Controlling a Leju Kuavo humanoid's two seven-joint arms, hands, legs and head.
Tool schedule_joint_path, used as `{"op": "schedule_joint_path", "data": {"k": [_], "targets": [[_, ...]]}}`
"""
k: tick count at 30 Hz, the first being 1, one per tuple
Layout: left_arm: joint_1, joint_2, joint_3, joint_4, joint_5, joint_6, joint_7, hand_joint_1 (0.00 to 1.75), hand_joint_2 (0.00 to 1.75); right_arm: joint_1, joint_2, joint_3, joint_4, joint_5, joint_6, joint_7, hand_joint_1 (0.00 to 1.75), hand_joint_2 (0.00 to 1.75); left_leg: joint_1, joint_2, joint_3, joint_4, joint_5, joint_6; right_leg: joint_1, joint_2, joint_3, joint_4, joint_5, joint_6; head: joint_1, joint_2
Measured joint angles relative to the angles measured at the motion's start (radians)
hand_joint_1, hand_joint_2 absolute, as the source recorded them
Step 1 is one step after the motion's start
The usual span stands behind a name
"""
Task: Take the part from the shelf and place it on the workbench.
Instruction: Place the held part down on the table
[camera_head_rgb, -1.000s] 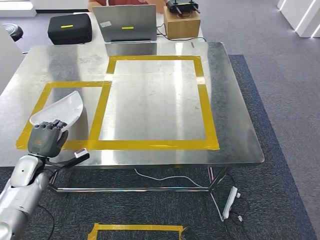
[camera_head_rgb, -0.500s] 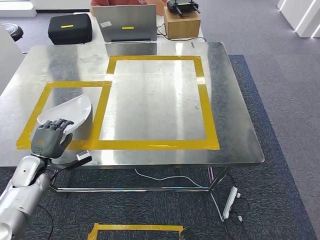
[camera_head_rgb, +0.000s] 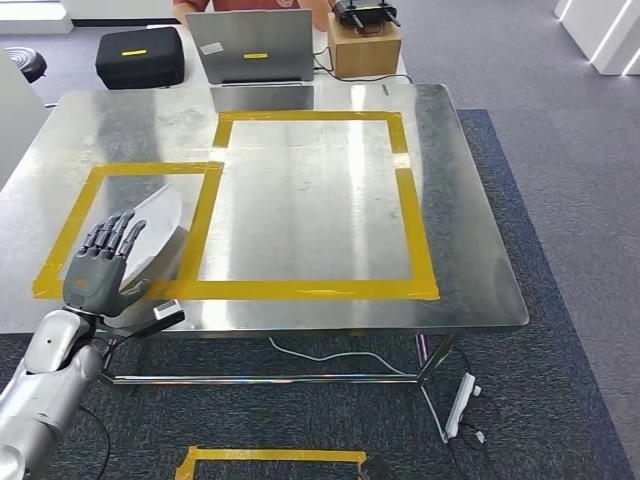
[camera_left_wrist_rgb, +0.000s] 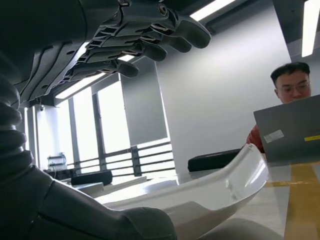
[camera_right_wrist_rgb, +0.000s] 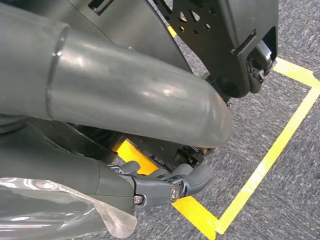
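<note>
The white curved part (camera_head_rgb: 157, 232) lies on the steel workbench (camera_head_rgb: 453, 200) inside the small yellow-taped square at the left. My left hand (camera_head_rgb: 102, 265) hovers at its near end, fingers spread and lifted off it, holding nothing. In the left wrist view the part (camera_left_wrist_rgb: 211, 195) rests on the tabletop with the dark fingers (camera_left_wrist_rgb: 151, 40) stretched out above it and the thumb below. My right hand (camera_right_wrist_rgb: 166, 185) hangs over the carpet, fingers extended, nothing in them.
A larger yellow-taped square (camera_head_rgb: 411, 200) fills the bench's middle. At the far edge stand a black case (camera_head_rgb: 140, 57), a laptop (camera_head_rgb: 250, 45) with a person behind it, and a cardboard box (camera_head_rgb: 364, 45). Cables and a power strip (camera_head_rgb: 460, 405) lie on the carpet below.
My left hand has let go of the white part and spread its fingers upward. The part has settled on the table, a little further right inside the small square.
</note>
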Motion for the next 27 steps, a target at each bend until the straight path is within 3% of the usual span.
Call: {"op": "schedule_joint_path", "data": {"k": [3, 14, 18, 20, 22, 24, 25, 26, 27], "targets": [[0.0, 0.0, 0.0, 0.0, 0.007, 0.0, -0.011, 0.0, 0.0, 0.0, 0.0, 0.0, 0.0, 0.0, 0.0, 0.0, 0.0, 0.0, 0.0, 0.0, 0.0, 0.0, 0.0, 0.0, 0.0, 0.0, 0.0, 0.0, 0.0, 0.0, 0.0, 0.0], [0.004, -0.007, 0.031, -0.029, 0.076, 0.0, -0.087, 0.0, 0.0, 0.0, 0.0, 0.0, -0.002, 0.003, -0.002, 0.0, 0.0, 0.0, 0.0, 0.0, 0.0, 0.0, 0.0, 0.0, 0.0, 0.0, 0.0, 0.0, 0.0, 0.0, 0.0, 0.0], [0.013, -0.02, 0.071, -0.077, 0.078, 0.0, -0.112, 0.0, 0.0, 0.001, 0.0, 0.0, -0.002, 0.002, -0.006, 0.001, 0.0, 0.0, -0.004, 0.001, -0.001, 0.004, 0.0, 0.013, -0.004, 0.0, 0.002, -0.009, 0.006, 0.011, -0.002, 0.0], [0.015, -0.026, 0.085, -0.097, 0.079, 0.0, -0.117, 0.0, 0.0, 0.0, 0.0, 0.0, -0.003, 0.002, -0.007, 0.0, 0.0, 0.0, 0.002, 0.006, 0.009, -0.02, 0.011, 0.022, -0.002, -0.005, -0.005, -0.002, -0.002, 0.015, -0.001, 0.0], [0.016, -0.031, 0.095, -0.11, 0.079, 0.001, -0.119, 0.0, 0.0, -0.001, 0.0, 0.0, -0.003, 0.002, -0.008, 0.0, 0.0, 0.0, 0.009, 0.011, 0.018, -0.04, 0.022, 0.028, -0.001, -0.017, -0.045, 0.073, -0.043, 0.019, 0.002, 0.0], [0.023, -0.036, 0.103, -0.114, 0.081, 0.001, -0.122, 0.0, 0.0, -0.002, -0.001, 0.0, -0.003, 0.002, -0.009, -0.001, 0.0, 0.0, 0.01, 0.016, 0.018, -0.041, 0.025, 0.029, -0.004, -0.024, -0.112, 0.202, -0.096, 0.026, 0.003, 0.0], [0.029, -0.039, 0.106, -0.116, 0.084, 0.001, -0.127, 0.0, 0.0, -0.002, -0.002, 0.0, -0.003, 0.002, -0.01, -0.001, 0.0, 0.0, 0.011, 0.019, 0.018, -0.04, 0.025, 0.028, -0.006, -0.025, -0.135, 0.244, -0.104, 0.03, 0.003, 0.0], [0.034, -0.042, 0.109, -0.118, 0.089, 0.001, -0.134, 0.0, 0.0, -0.004, -0.003, 0.0, -0.003, 0.002, -0.01, -0.001, 0.0, 0.0, 0.013, 0.02, 0.018, -0.038, 0.024, 0.026, -0.008, -0.026, -0.142, 0.253, -0.094, 0.034, 0.003, 0.0], [0.038, -0.045, 0.111, -0.122, 0.094, 0.001, -0.142, 0.0, 0.0, -0.004, -0.004, 0.0, -0.003, 0.002, -0.01, -0.001, 0.0, 0.0, 0.015, 0.02, 0.018, -0.035, 0.022, 0.022, -0.011, -0.026, -0.129, 0.222, -0.065, 0.038, 0.003, 0.0]]}}
